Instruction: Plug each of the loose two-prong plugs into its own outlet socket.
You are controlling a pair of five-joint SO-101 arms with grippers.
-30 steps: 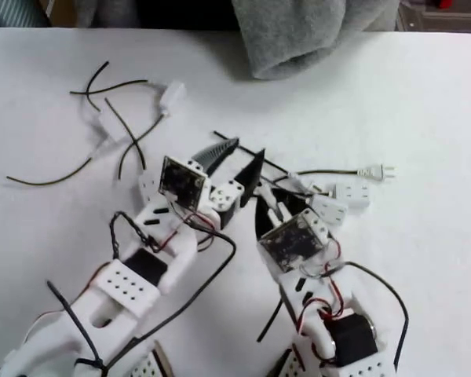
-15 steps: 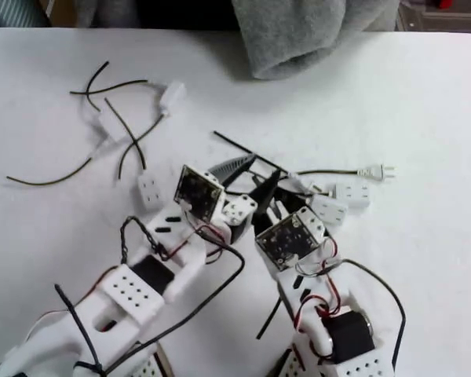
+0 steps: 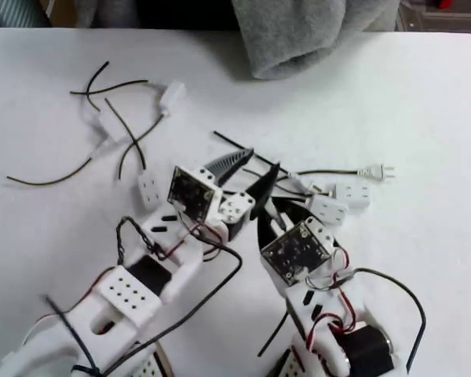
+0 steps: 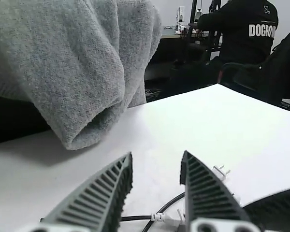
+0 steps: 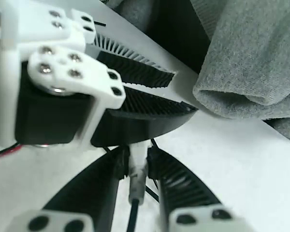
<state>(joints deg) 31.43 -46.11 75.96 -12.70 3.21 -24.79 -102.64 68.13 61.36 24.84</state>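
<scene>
A white plug on a black cord is pinched between the fingers of the right gripper, which is clamped onto the plug's body. The plug's prongs are hidden.

In the high view this gripper sits near the middle of the table. Two white outlet sockets lie side by side just beside it at 3 o'clock. The loose two-prong plug lies flat at 1 o'clock of those sockets, near them, with its prongs pointing toward 3 o'clock.

The left gripper is at 11 o'clock of the right one and just beside it, its dark ribbed fingers crossing right in front of the right gripper's tips. Its fingers stand moderately apart with nothing between them.

A third socket lies at 9 o'clock of the left gripper, close beside that arm's wrist. Toward the table's 10 o'clock corner, well apart from both grippers, several black cords lie tangled with small white connector pieces among them. A grey cloth hangs over the table's 12 o'clock edge.
</scene>
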